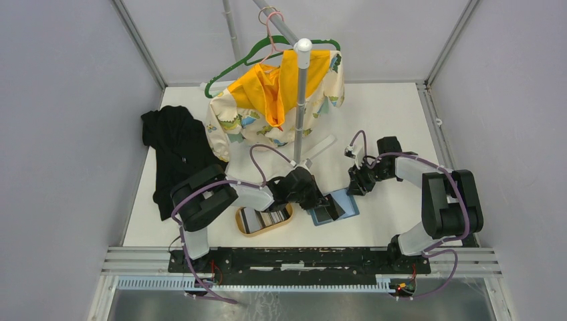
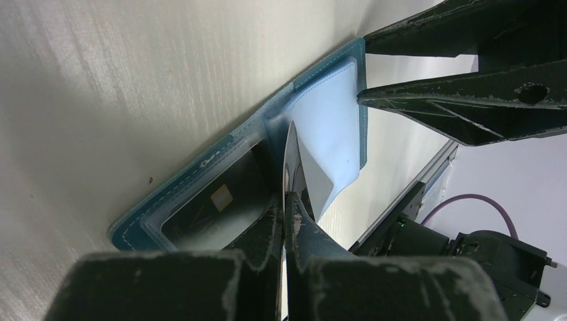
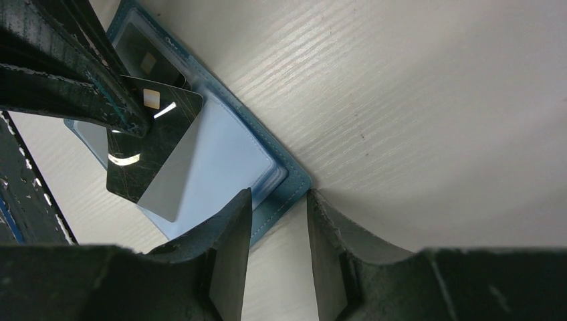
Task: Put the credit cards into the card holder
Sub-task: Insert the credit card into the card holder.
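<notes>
Card holder [image 3: 234, 154] lies open, teal outside, pale blue inside; left gripper [image 2: 287, 207] clenches black card [image 3: 150, 144]; right gripper [image 3: 279, 197] parted.

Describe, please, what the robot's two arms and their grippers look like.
Both the left arm and the right arm have chunky black joints joined by white links. A purple cable loops along each, held by pale ties. The left gripper and the right gripper have black, wedge-shaped fingers, scuffed pale along their edges.
</notes>
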Controlling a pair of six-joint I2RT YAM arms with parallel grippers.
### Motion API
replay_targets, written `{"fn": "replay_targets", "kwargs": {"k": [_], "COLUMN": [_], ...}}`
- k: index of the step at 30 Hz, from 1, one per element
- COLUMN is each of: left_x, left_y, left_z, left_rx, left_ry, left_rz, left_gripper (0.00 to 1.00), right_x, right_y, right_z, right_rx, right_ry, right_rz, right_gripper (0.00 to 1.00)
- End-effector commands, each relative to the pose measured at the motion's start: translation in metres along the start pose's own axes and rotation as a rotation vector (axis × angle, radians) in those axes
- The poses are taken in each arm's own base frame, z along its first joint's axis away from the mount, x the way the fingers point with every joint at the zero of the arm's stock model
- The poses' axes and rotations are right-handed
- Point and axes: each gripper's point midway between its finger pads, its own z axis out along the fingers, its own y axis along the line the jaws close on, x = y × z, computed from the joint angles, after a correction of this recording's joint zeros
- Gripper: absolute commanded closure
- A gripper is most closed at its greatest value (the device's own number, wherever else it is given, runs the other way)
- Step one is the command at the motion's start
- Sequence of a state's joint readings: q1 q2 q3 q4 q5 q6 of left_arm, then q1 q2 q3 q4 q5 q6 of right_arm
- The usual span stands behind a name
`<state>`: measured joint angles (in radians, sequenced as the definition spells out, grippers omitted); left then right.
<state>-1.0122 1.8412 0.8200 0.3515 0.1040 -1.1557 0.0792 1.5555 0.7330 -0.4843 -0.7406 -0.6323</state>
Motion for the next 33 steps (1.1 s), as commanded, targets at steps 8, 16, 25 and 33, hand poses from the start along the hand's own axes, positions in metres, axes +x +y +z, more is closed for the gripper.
{"fn": "replay_targets", "kwargs": {"k": [8, 16, 25, 33], "left_x": [0.022, 0.025, 0.028, 0.03], "left_y": [0.047, 0.049, 0.051, 0.046], "left_z": [0.003, -0.001, -0.002, -0.002], "left_rx": [-0.179, -0.177, -0.176, -0.17], "left_ry": [0.06, 0.079, 0.107, 0.134], "left_rz": [-0.097, -0.128, -0.138, -0.121], "left_gripper": [0.98, 0.98, 0.98, 0.98], "right_x": [0.016, 0.017, 0.017, 0.016], "right_y": [-0.006, -0.006, -0.015, -0.016], "right_z": [0.004, 0.007, 0.005, 0.005], "right_rx": [0.042, 0.053, 0.123, 0.139], "right_ry": [0.075, 0.09, 0.107, 0.11], "right_rz": [0.011, 0.001, -0.018, -0.028], "right_gripper": [0.58, 0.58, 0.61, 0.61]}}
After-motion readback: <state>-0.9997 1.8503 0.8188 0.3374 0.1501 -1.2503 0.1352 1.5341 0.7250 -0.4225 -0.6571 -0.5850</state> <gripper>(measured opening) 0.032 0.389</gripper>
